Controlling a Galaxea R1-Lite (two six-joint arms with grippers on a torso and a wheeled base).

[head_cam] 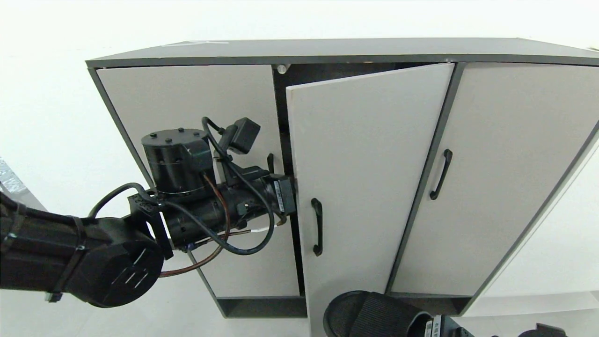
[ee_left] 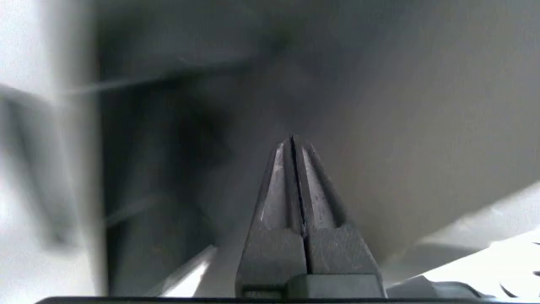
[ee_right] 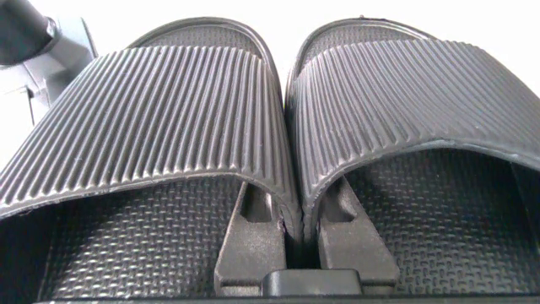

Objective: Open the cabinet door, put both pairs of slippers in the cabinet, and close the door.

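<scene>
Pale cabinet door (head_cam: 369,164) is held ajar by closed left hand (ee_left: 293,143) | black ribbed rubber slippers (ee_right: 169,110) are gripped by right hand (ee_right: 299,215) | stowing, closing remain.

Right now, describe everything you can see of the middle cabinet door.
The middle door is a flat, pale grey panel, seemingly laminated board, with a black vertical bar handle near its free left edge. Hinged on its right, it stands partly open, baring a dark gap in the cabinet. The left claw, shut, pokes in behind that free edge; contact is unclear. Black slippers overlap its bottom corner.
</scene>
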